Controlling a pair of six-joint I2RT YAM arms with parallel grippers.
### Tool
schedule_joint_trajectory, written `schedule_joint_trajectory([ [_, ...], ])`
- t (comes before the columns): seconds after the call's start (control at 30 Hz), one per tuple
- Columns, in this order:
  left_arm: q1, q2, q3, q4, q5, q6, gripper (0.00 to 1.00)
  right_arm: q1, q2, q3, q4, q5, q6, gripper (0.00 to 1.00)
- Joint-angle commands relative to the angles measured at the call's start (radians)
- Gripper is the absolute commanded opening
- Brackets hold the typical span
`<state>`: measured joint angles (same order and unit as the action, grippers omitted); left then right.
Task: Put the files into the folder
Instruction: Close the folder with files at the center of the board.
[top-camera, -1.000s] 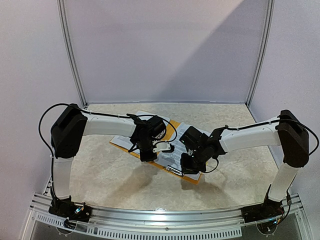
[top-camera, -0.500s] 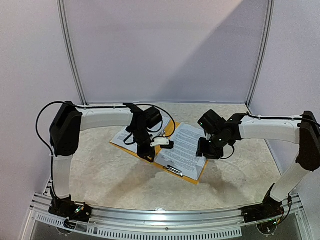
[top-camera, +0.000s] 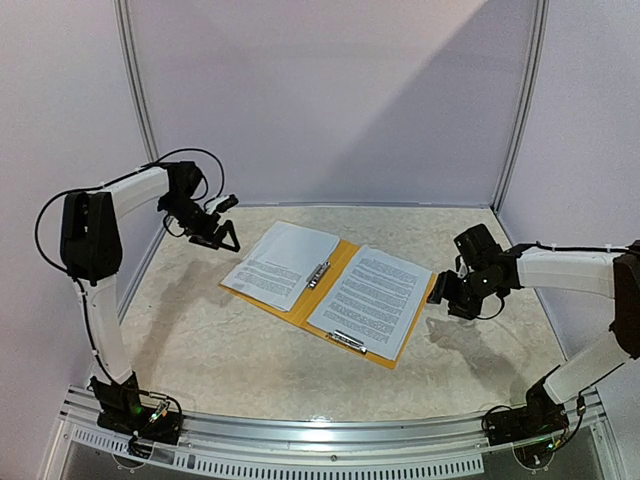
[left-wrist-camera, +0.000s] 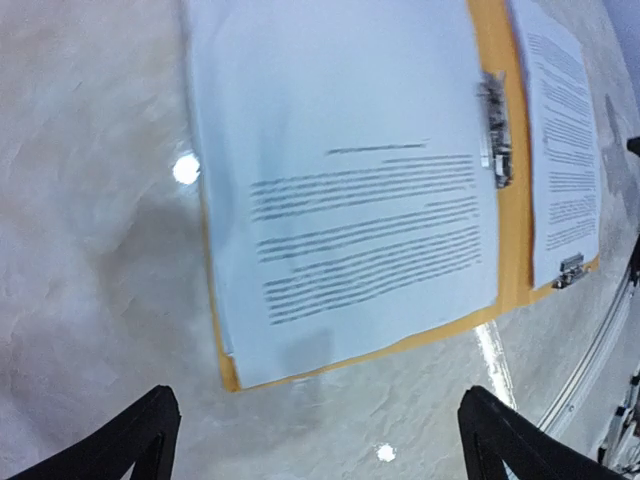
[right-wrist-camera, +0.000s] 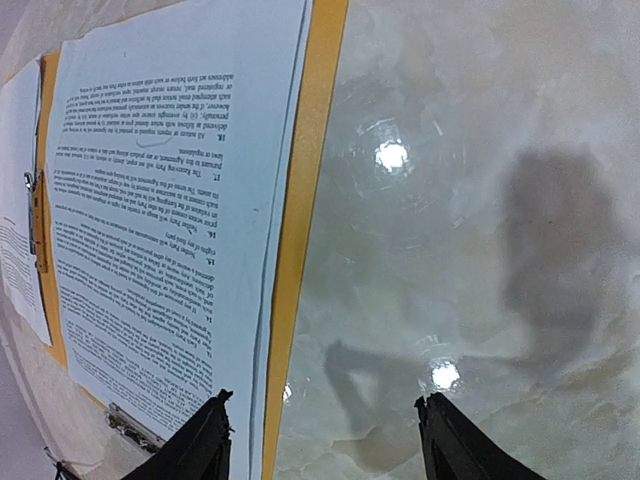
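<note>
In wrist views, left gripper (left-wrist-camera: 318, 405) and right gripper (right-wrist-camera: 323, 400) gape empty, folder (right-wrist-camera: 318, 120) lying open.

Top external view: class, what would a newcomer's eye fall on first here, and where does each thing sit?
An open orange folder lies flat mid-table, with printed sheets on both halves. The left end effector hovers open near the back left corner. The right end effector, also open, hangs just off the folder's right edge.
</note>
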<state>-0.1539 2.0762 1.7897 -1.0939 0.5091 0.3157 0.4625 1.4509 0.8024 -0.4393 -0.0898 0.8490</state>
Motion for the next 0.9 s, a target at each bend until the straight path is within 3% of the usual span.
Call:
schedule_joint_trajectory([
  [0.0, 0.063, 0.102, -0.029, -0.012, -0.023, -0.092, 1.00, -0.015, 0.042, -0.059, 0.225, -0.118, 0.062, 0.66],
  [0.37, 0.040, 0.260, -0.010, -0.045, 0.021, -0.124, 0.98, -0.021, 0.204, -0.201, 0.589, -0.239, 0.228, 0.67],
  [0.63, 0.012, 0.382, 0.058, -0.078, 0.296, -0.140, 0.98, -0.021, 0.291, -0.207, 0.729, -0.280, 0.287, 0.67],
  [0.87, 0.012, 0.369, 0.124, -0.089, 0.504, -0.168, 0.96, -0.021, 0.315, -0.226, 0.760, -0.285, 0.304, 0.67],
])
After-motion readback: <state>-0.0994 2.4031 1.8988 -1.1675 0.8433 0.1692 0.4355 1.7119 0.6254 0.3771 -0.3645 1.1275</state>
